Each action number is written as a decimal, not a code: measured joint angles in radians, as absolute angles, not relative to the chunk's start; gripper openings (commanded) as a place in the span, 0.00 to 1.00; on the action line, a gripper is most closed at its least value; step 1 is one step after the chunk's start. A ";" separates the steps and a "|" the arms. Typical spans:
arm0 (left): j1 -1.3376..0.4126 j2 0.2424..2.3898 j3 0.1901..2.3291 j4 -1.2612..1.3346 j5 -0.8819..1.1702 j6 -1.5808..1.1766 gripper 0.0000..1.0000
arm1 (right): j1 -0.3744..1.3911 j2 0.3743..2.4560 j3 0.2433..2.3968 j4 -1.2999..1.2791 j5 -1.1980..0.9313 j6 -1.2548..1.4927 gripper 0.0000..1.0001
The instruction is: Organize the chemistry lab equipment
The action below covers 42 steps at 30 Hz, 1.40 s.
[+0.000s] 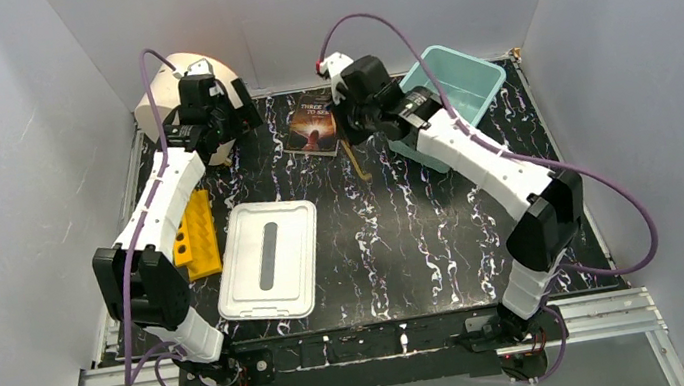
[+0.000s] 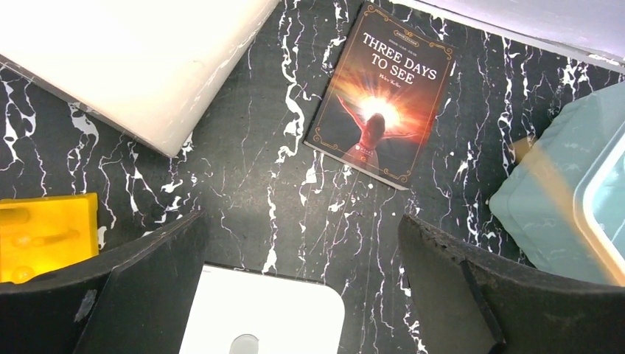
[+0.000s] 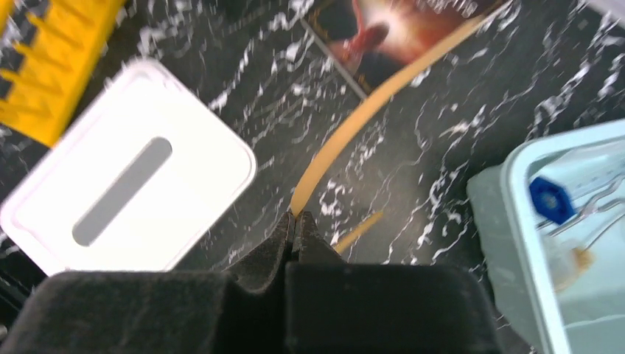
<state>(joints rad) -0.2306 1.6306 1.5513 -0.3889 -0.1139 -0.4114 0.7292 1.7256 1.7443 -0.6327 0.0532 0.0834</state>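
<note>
Our right gripper has its fingers pinched partway along the tubing, which trails off ahead of the tips over the book, bin just right of them. Our left gripper is spread wide, book lying ahead of its fingers

The book cover reads "THREE DAYS TO SEE"; its smaller print is too small to read.

The table had a smooth black marble-like surface. The white lid and the pale green bin looked like smooth plastic, the tan tubing like matt rubber.
</note>
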 measured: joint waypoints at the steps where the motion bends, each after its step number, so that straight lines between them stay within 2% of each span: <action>1: -0.229 1.631 1.551 -0.390 -0.110 -0.414 0.98 | 0.723 1.720 1.767 -0.626 0.057 0.084 0.00; 5: -0.228 1.631 1.551 -0.389 -0.091 -0.425 0.98 | 0.691 1.716 1.884 -0.626 0.065 0.083 0.00; 11: -0.228 1.631 1.551 -0.388 -0.066 -0.432 0.98 | 0.610 1.756 2.170 -0.608 0.126 0.065 0.00; 15: -0.228 1.631 1.551 -0.383 -0.053 -0.437 0.98 | 0.589 1.756 2.223 -0.562 0.232 0.013 0.00; 25: -0.228 1.631 1.547 -0.366 -0.030 -0.446 0.98 | 0.506 1.763 2.135 -0.475 0.406 -0.078 0.00; 42: -0.228 1.628 1.502 -0.353 -0.018 -0.449 0.98 | 0.345 1.822 1.909 -0.484 0.328 0.096 0.00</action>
<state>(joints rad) -0.2279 1.6276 1.5021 -0.3527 -0.0181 -0.4492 0.3450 1.8217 1.9091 -0.4843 0.3283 0.0956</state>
